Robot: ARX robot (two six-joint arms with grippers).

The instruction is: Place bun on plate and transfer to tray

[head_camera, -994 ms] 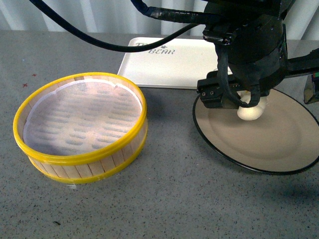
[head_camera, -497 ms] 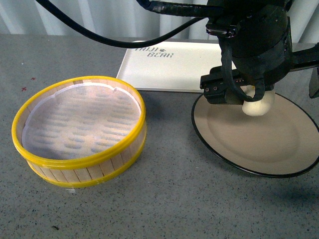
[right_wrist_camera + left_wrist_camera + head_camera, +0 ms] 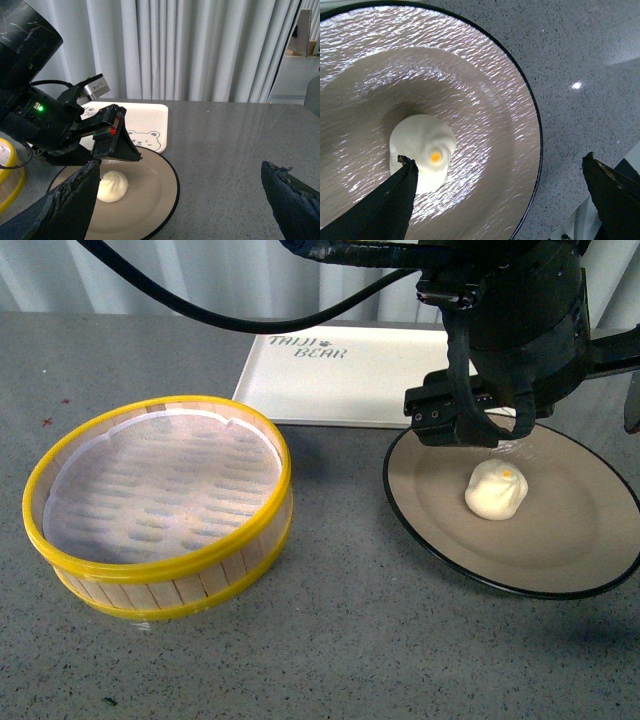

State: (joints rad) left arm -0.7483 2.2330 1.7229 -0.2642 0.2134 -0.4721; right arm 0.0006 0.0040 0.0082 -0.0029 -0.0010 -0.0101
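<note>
Our bun (image 3: 496,490) sits loose on the plate (image 3: 560,540), under our left gripper (image 3: 497,160), jaws apart; our right gripper (image 3: 180,167) is spread empty too. If we tilt the plate toward the tray (image 3: 350,380), the bun could roll off.

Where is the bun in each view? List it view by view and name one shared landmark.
Front view: the bun lies on the plate, right of the bamboo steamer.
Left wrist view: seen from above, near the plate's middle.
Right wrist view: on the plate, the tray behind it.
Shared landmark: the plate's black rim.
</note>
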